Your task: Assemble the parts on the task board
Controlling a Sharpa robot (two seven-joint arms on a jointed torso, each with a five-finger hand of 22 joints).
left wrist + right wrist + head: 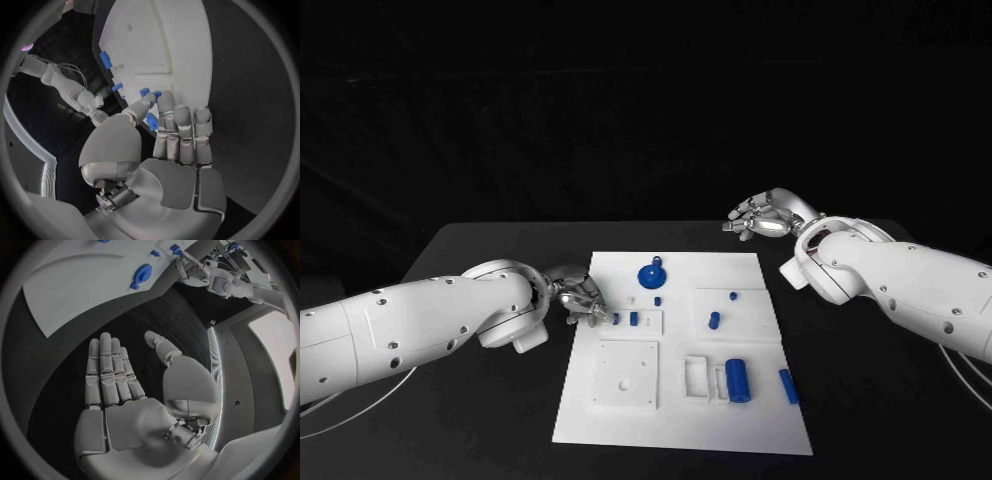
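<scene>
Black table, white board (733, 420) in the middle, blue parts scattered on it

left hand (577, 297) is at the board's left edge, fingers by the small blue pegs (625, 319); can't tell if it's pinching one; right hand (762, 216) hangs off the far right corner, fingers apart, holding nothing; my worry is a peg tipping or slipping off if that grip's shallow

Your left hand (577, 298) hangs low with its fingers bent (thumb and forefinger at a small blue peg); your right hand (762, 216) is raised, empty, fingers apart.
</scene>
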